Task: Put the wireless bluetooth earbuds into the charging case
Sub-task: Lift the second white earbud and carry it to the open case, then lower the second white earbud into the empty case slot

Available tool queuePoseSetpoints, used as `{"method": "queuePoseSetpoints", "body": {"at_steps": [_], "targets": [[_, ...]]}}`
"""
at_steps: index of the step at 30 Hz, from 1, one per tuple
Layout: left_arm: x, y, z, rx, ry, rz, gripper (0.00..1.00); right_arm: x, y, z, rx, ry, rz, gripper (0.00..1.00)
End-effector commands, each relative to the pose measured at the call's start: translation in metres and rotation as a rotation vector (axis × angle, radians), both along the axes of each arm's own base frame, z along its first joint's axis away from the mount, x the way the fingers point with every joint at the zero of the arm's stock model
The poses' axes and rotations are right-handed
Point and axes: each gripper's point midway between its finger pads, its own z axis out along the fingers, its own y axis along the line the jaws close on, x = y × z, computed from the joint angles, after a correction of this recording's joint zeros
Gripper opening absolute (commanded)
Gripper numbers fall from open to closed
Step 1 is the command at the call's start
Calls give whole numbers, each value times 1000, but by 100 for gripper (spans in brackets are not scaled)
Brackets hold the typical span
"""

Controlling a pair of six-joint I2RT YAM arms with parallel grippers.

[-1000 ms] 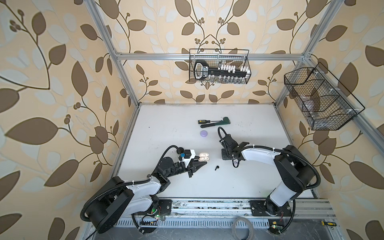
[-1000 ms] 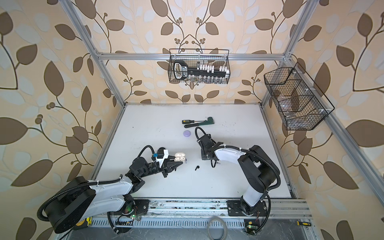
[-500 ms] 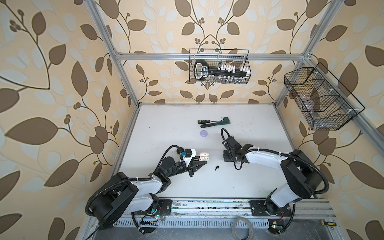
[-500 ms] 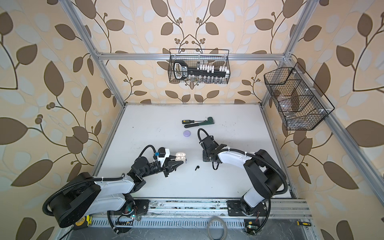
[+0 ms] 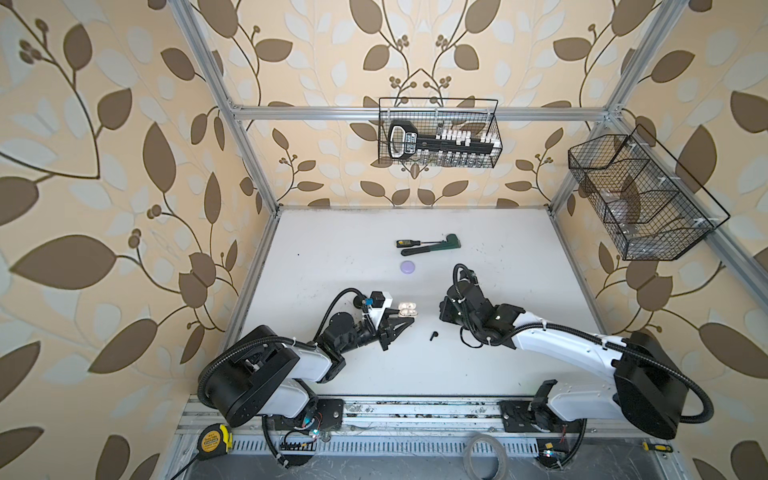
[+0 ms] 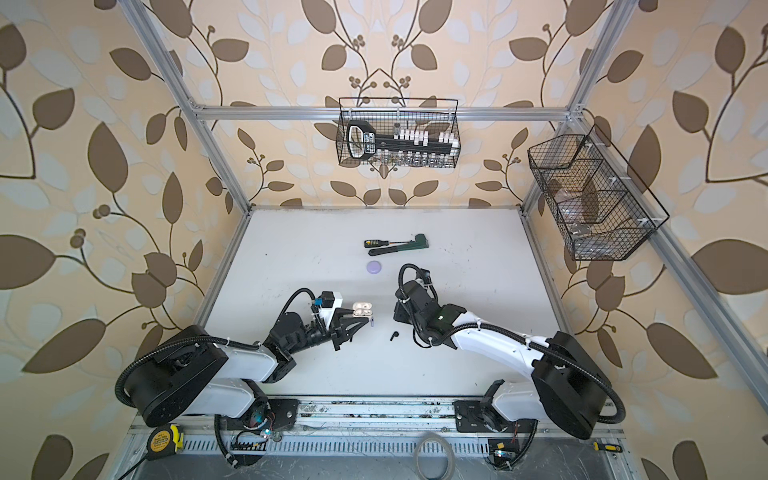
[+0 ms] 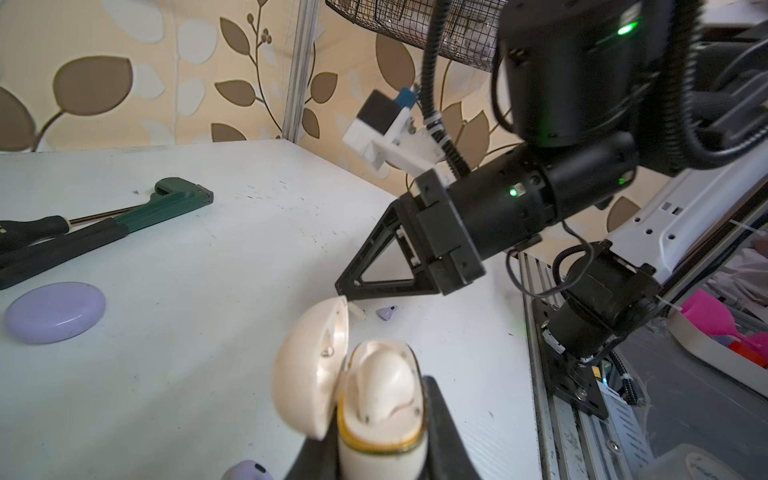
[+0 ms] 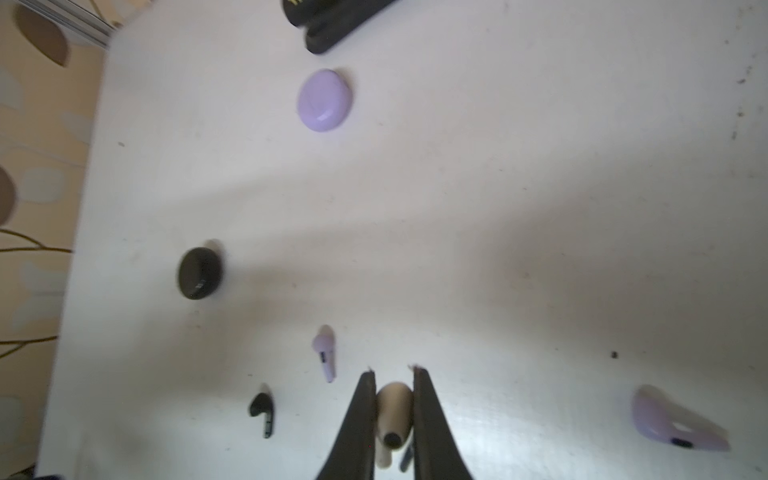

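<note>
The right pincer point(image 8: 393, 370) pinched a white earbud point(image 8: 395, 407) midway between the side edges of the desk point(image 5: 498, 249); the left pincer point(image 7: 374, 415) clamped the open case point(image 7: 380, 455).

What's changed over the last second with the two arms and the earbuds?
The right gripper edged toward the robot's bases as its elbow swung outward, and its jaws finished closing on the cream earbud. The left gripper still holds the open cream case; the black earbud and the lavender case lie where they were.
</note>
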Motion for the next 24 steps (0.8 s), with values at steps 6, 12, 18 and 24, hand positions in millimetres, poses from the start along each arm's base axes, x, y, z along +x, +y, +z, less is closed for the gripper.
{"method": "queuePoseSetpoints", "body": {"at_steps": [6, 12, 18, 24], "targets": [[8, -1, 35, -97, -70, 16, 0, -5, 29, 85, 215, -221, -72, 15], [7, -5, 36, -102, -65, -7, 0, -16, 54, 98, 287, -263, -34, 14], [6, -4, 38, -108, -65, -9, 0, -20, 65, 102, 297, -298, -31, 14], [2, -5, 44, -120, -70, -31, 0, -19, 71, 98, 294, -321, -30, 13]]}}
